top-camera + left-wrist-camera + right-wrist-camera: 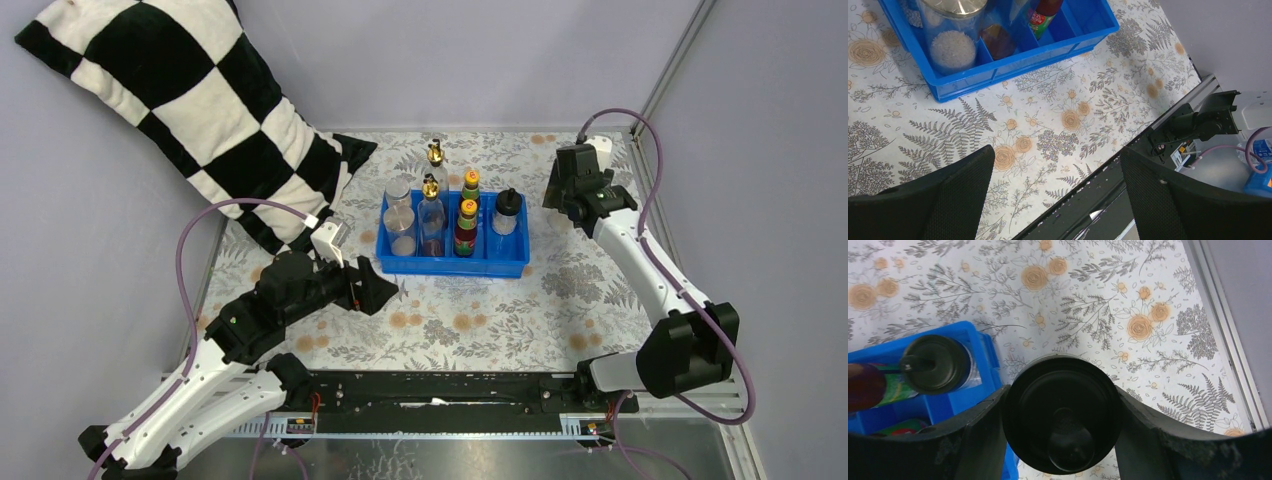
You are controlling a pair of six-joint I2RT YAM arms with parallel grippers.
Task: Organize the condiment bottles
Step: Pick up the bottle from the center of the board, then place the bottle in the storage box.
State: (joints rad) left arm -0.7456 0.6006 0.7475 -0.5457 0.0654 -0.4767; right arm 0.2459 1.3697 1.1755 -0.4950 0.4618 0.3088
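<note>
We note: tray blue; table cover white, grey ferns, orange roses; pillow black-white checks; shaker black-capped.

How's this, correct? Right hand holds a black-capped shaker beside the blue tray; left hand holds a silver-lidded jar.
Wrong on the left hand: it is open and empty, per the left wrist view; the silver-lidded jar stands in the blue tray. Right hand does hold a black-capped shaker beside the tray.
</note>
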